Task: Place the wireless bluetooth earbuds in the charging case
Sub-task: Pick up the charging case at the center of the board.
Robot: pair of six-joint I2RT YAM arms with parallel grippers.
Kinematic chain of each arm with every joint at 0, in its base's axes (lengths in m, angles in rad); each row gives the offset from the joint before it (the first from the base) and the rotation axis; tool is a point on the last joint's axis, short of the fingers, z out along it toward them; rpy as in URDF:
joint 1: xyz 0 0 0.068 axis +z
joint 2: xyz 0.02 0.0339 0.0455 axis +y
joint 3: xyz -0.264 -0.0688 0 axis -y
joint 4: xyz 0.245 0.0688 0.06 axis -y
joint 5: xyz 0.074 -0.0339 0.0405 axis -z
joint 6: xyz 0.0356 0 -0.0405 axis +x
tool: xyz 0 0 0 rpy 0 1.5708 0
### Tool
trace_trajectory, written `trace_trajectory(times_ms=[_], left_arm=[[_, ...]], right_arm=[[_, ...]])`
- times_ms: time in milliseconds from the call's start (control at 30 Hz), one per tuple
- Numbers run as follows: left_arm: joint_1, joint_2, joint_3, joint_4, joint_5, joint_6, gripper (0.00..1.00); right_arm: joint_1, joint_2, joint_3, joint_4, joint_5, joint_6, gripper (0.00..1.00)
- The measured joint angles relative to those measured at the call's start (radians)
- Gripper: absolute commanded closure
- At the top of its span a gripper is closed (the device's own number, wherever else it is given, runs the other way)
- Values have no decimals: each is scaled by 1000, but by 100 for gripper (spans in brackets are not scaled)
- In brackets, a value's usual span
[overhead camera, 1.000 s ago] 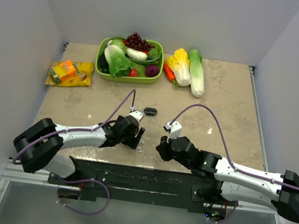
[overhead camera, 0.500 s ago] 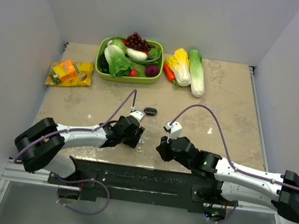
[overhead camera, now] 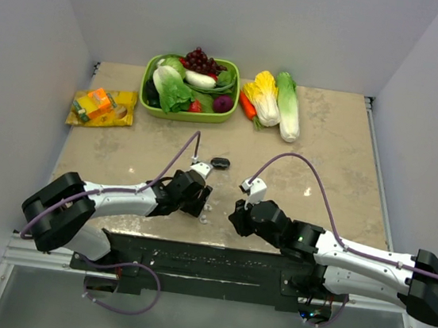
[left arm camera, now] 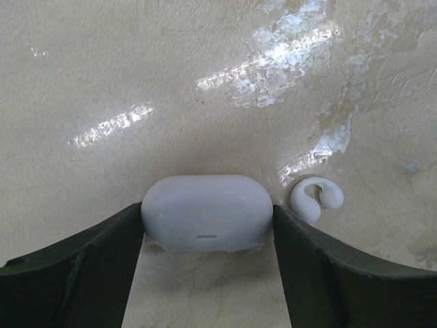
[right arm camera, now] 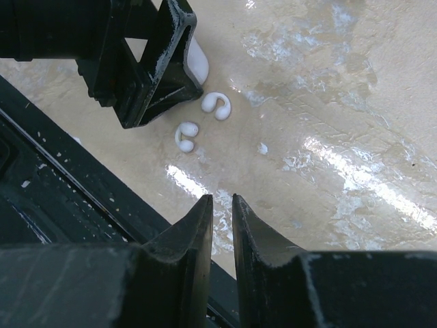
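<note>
A white charging case (left arm camera: 207,208), lid closed, lies on the table between my left gripper's (left arm camera: 207,220) two fingers, which press on both its ends. One white earbud (left arm camera: 316,198) lies just outside the right finger (left arm camera: 321,273). The right wrist view shows that bud (right arm camera: 216,104), a second white bud (right arm camera: 186,134) beside it, and the case's end (right arm camera: 198,65) behind the left gripper (right arm camera: 147,68). My right gripper (right arm camera: 222,201) is slightly open and empty, hovering a short way from the buds. In the top view both grippers, left (overhead camera: 201,202) and right (overhead camera: 235,214), are near the front edge. No black buds show.
A small black oval object (overhead camera: 220,162) lies just beyond the left gripper. A green basket (overhead camera: 148,101) of vegetables, loose cabbages (overhead camera: 279,101) and snack packets (overhead camera: 102,107) sit at the back. The black base rail (overhead camera: 191,258) runs along the front edge.
</note>
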Motion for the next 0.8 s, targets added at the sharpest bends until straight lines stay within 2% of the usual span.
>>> trace_trajectory(times_ms=[100,133,200,233,267,300,400,533,633,733,800], left_arm=[[-1,3,1,0,-4,-4,41],[-1,3,2,0,-5,-5,54],[-3,3,2,1,-6,-11,72],[-3,3,2,1,-7,-12,89],[-4,3,2,2,-8,-12,97],[-5,1,2,2,-9,-12,100],[-7,-33,-22,17,0,-13,100],[-7,-175,-113,136,0,8,100],[-7,-315,-209,330,6,29,100],[-7,-420,-313,573,25,65,100],[-7,-438,-347,682,45,89,100]], right_arm=[[0,0,0,0,0,0,78],[0,0,0,0,0,0,78],[0,0,0,-1,0,0,78],[0,-2,0,-2,0,0,77],[0,-3,0,-5,0,1,77],[0,-6,0,-10,0,2,76],[0,-34,5,-42,24,12,70],[0,-99,48,-114,113,41,52],[-1,-146,87,-130,154,36,45],[-1,-157,148,-144,156,19,44],[-1,-149,188,-149,153,5,44]])
